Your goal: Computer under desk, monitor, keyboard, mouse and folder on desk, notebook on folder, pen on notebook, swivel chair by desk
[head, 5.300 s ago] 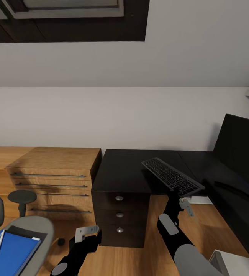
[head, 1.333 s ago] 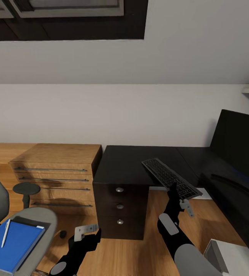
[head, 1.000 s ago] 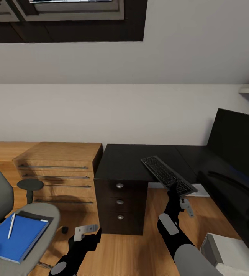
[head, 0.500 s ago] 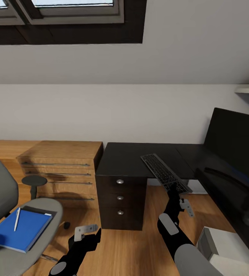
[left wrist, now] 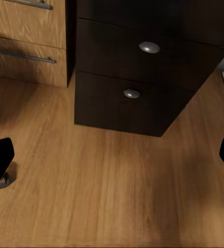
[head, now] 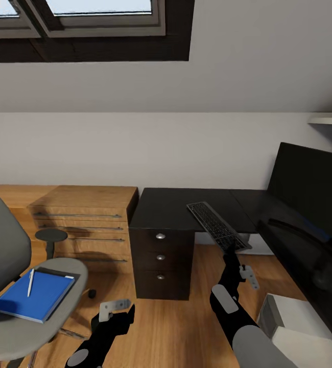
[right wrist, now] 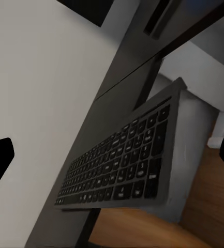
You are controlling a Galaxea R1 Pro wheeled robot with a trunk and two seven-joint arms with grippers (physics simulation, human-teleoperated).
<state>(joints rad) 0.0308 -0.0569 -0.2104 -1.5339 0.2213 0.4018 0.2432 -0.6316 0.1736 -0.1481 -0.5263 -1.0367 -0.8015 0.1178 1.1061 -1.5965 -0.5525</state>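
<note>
My right gripper point(head: 232, 251) is open by the near end of the silver-grey keyboard point(head: 218, 226), which lies on the black desk point(head: 176, 207); its dark keys point(right wrist: 122, 168) show close up in the right wrist view. The monitor point(head: 311, 186) stands on the desk's right wing, and a dark rounded lump point(head: 322, 275) beside its stand may be the mouse. On the grey swivel chair point(head: 13, 332) lies the blue folder point(head: 33, 295) with the pale pen point(head: 30, 282) on it. The notebook is hidden. A pale computer case point(head: 288, 327) sits on the floor under the desk. My left gripper point(head: 116, 306) hangs open over the floor.
A low light-wood cabinet point(head: 84, 212) stands left of the desk's black drawer unit point(head: 161, 260), whose silver knobs point(left wrist: 149, 47) face my left wrist. Wood floor point(left wrist: 112, 191) lies between me and the drawers. A white wall shelf point(head: 329, 118) and a window point(head: 84, 15) are above.
The camera has backed away: the desk looks smaller and more of the chair, folder and computer has come into view. The keyboard stays on the desk, my right gripper empty; the left gripper stays open.
</note>
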